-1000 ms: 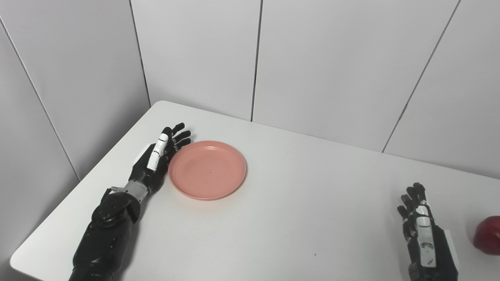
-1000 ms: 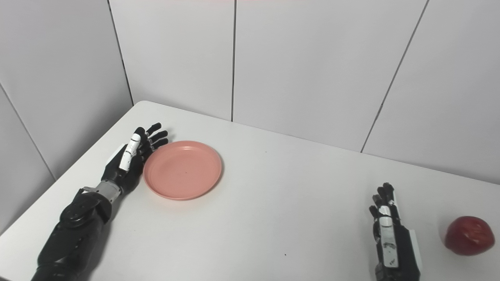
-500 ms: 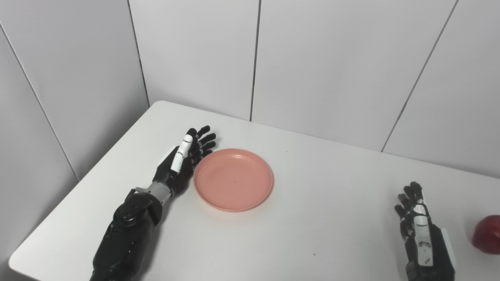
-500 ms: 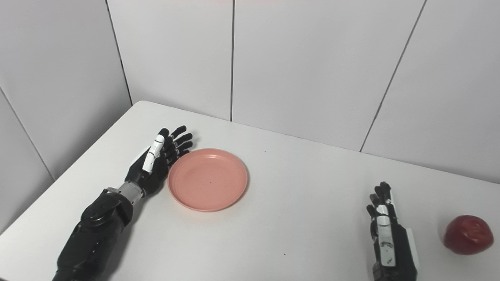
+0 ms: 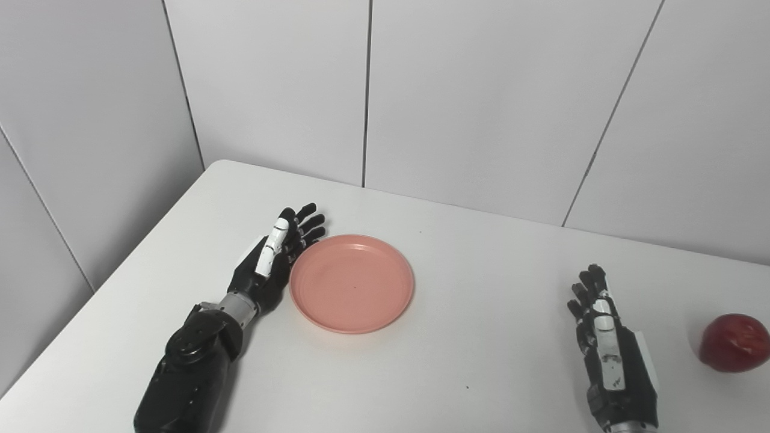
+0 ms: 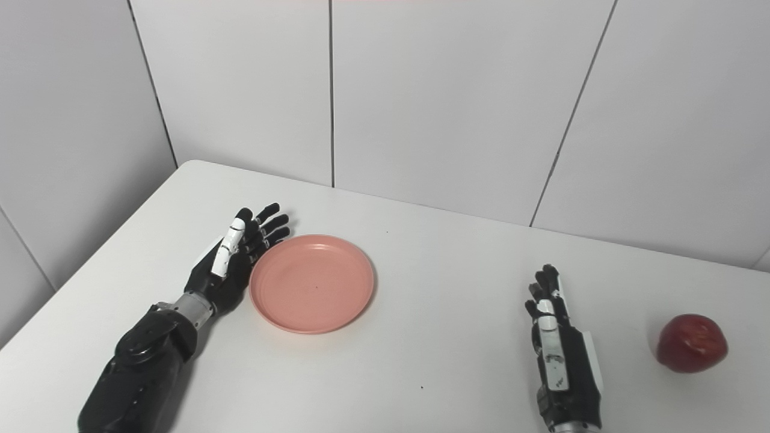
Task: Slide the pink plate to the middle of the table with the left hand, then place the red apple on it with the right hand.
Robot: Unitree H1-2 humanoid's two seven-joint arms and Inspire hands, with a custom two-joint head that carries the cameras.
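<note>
The pink plate (image 5: 352, 282) lies flat on the white table (image 5: 481, 337), left of its middle. My left hand (image 5: 274, 258) is open with straight fingers, standing on edge against the plate's left rim. It also shows in the right eye view (image 6: 231, 261). The red apple (image 6: 691, 343) sits on the table at the far right. My right hand (image 6: 559, 355) is open and empty, resting on the table well left of the apple and apart from it.
The table's left edge (image 5: 120, 264) runs close to a grey panel wall. The back edge (image 5: 493, 213) meets the wall too. Bare table lies between the plate and my right hand.
My left hand has pushed the pink plate to the right across the table. The camera has also turned right. My right hand has moved a little left, and the apple has stayed in place.
</note>
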